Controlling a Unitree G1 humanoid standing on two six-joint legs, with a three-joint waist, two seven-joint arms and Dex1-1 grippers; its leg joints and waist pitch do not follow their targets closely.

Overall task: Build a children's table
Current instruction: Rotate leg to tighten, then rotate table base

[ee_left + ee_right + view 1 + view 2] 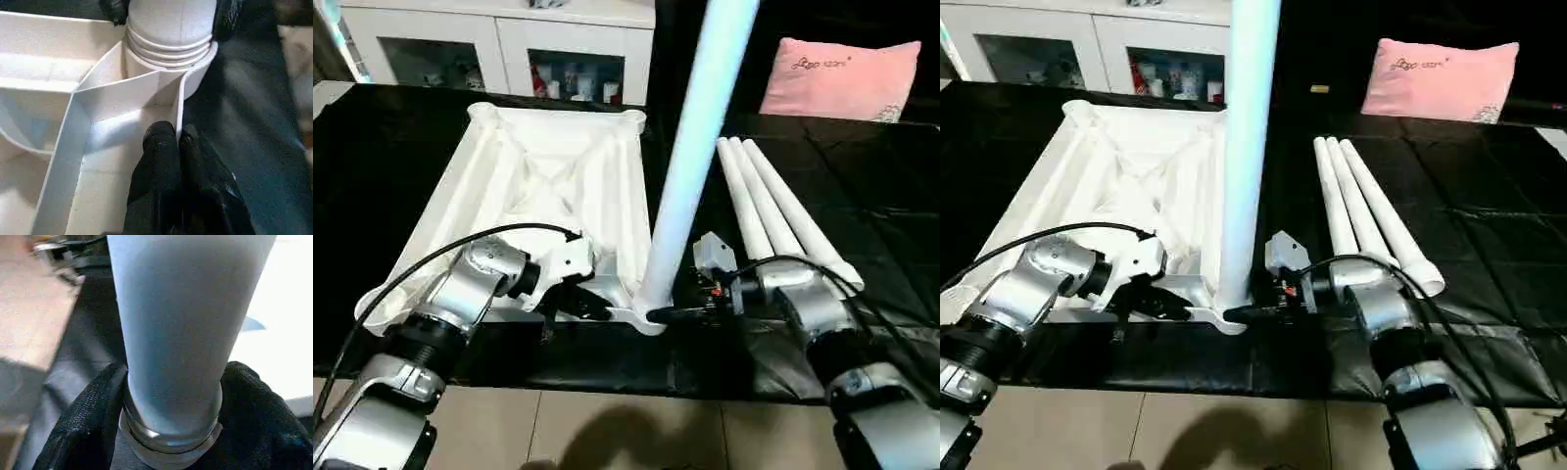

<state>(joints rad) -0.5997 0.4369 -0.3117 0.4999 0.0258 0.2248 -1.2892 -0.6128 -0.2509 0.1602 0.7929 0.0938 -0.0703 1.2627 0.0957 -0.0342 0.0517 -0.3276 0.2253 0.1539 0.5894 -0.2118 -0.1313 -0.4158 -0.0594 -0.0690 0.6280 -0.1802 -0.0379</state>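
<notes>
Leg (690, 157) gripped at base by right gripper (171, 431) | left gripper (168, 147) clenched on tabletop (548, 176) rim (thin) | risk: cross-threading if leg is tilted

Upturned tabletop (548, 186) left; leg (690, 147) upright in near-right socket; three legs (773, 206) right.

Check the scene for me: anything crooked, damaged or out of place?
Nothing stands out. The upright leg sits in the tabletop's near corner socket, three spare legs lie neatly together beside it.
</notes>
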